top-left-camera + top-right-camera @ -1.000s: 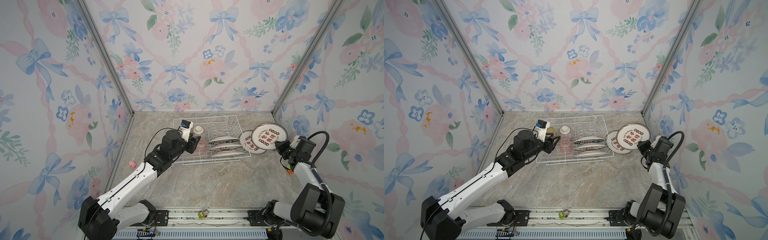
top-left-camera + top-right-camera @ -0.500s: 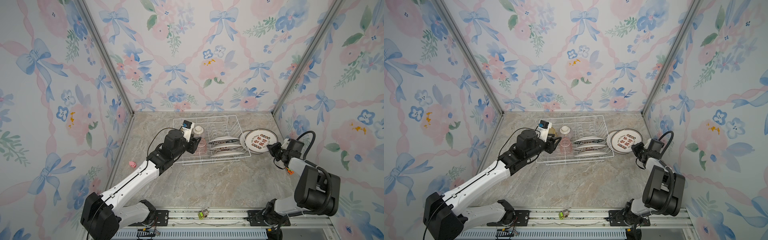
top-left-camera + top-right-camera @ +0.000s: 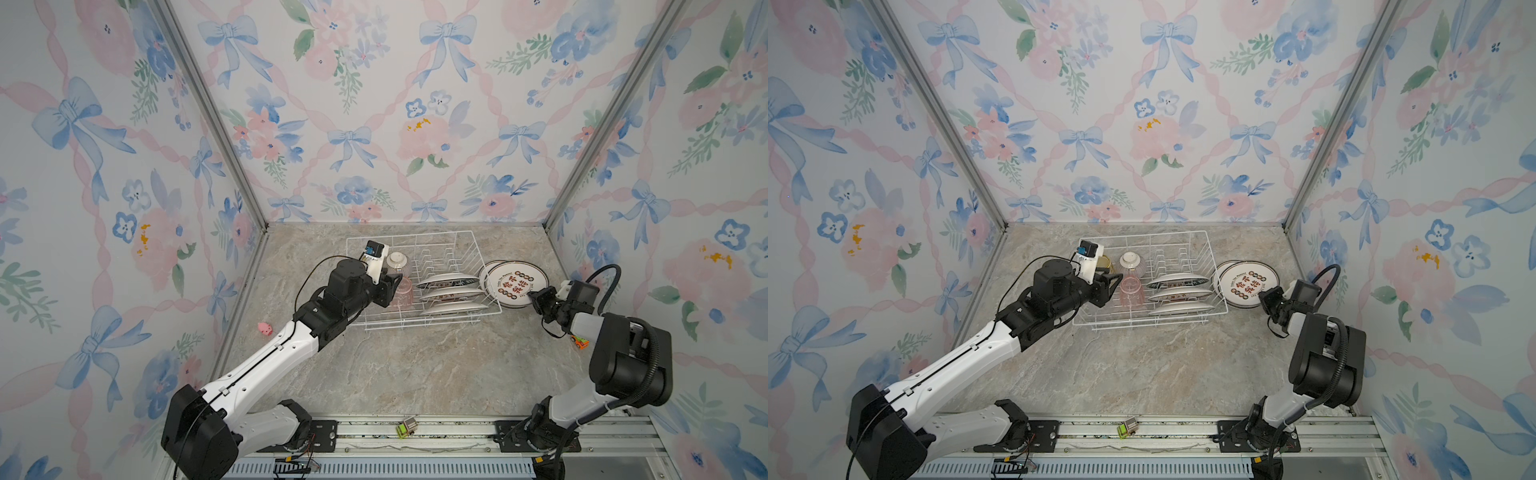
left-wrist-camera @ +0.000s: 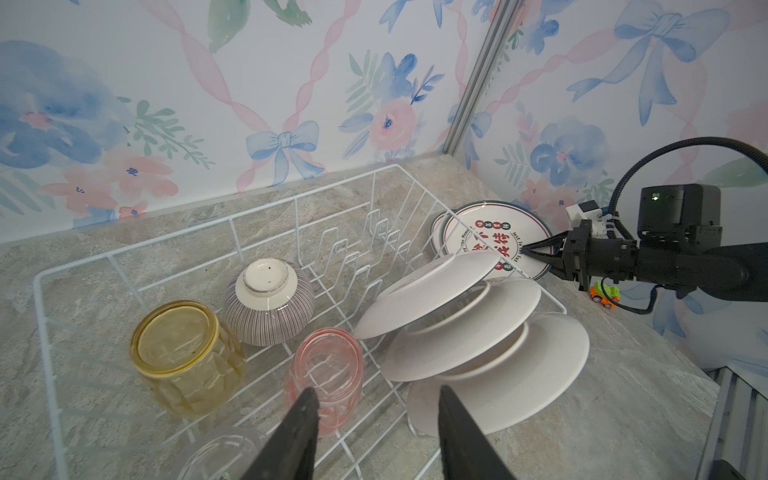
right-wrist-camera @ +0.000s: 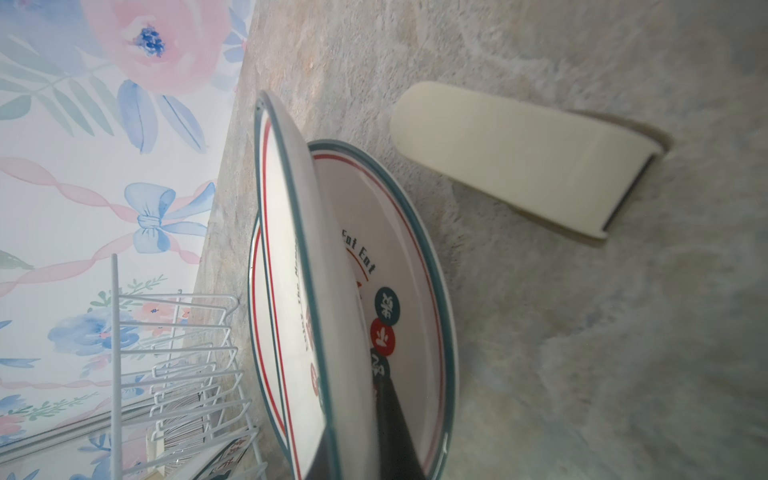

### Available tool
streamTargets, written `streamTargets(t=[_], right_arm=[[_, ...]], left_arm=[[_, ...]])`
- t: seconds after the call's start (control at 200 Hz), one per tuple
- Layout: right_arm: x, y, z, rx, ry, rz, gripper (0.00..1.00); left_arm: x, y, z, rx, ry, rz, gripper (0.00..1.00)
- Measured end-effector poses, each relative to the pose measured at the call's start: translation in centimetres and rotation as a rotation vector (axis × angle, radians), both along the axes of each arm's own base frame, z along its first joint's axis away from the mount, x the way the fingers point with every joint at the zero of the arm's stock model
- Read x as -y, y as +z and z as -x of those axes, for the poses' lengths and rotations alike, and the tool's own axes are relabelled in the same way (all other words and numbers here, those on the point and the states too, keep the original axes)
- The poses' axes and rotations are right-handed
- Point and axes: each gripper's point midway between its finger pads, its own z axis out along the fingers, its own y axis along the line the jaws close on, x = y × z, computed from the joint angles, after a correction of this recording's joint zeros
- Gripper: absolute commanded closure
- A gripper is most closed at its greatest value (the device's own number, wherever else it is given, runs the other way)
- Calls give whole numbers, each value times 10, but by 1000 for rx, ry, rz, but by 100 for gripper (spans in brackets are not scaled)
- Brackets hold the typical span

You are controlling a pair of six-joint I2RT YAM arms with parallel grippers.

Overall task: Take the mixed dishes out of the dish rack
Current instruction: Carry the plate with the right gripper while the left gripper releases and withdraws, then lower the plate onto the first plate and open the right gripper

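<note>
- Just ahead of the left gripper (image 3: 394,287), in both top views, the pink tumbler (image 3: 402,291) stands inside the dish rack (image 3: 415,235). The fingers are spread and released, grasping nothing. Past the tumbler sits the ribbed bowl (image 3: 397,262), base up. Off to the gripper's side, three racked plates (image 3: 451,293) lean in the prongs. Beyond the rack's far end, the right gripper (image 3: 536,297) is clenched on the rim of the top plate (image 3: 515,284). A toy car (image 3: 579,342) lies behind that gripper, beside its arm.
- In a top view, the yellow tumbler (image 3: 1105,262) shows just past the left gripper, next to the bowl.
- From the left wrist, the pink tumbler stands right at one fingertip (image 4: 307,415); whether they touch cannot be told. The nearest racked plate lies at the other fingertip. The clear tumbler (image 4: 220,453) sits just under the gripper, with rack wires between them.
- From the right wrist, the top plate's rim runs edge-on between the two fingers, tilted over the lower plate (image 5: 399,257). Ahead of the gripper, a cream block (image 5: 519,158) lies on the table (image 5: 602,332).
</note>
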Motion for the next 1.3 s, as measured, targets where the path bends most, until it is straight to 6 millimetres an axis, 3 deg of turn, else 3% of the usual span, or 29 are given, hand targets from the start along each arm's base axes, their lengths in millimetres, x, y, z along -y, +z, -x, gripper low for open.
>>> streamTargets(t=[0.33, 0.705, 1.07, 1.3], right_arm=[[-12, -7, -8, 21, 34, -54, 87], [-16, -11, -3, -2, 59, -47, 56], [-21, 13, 18, -70, 125, 111, 48], [-23, 11, 23, -151, 179, 211, 44]], left_arm=[[0, 0, 0, -3, -2, 4, 53], [0, 1, 1, -1, -1, 8, 53], [-2, 8, 4, 14, -1, 20, 53], [-4, -2, 6, -1, 0, 9, 53]])
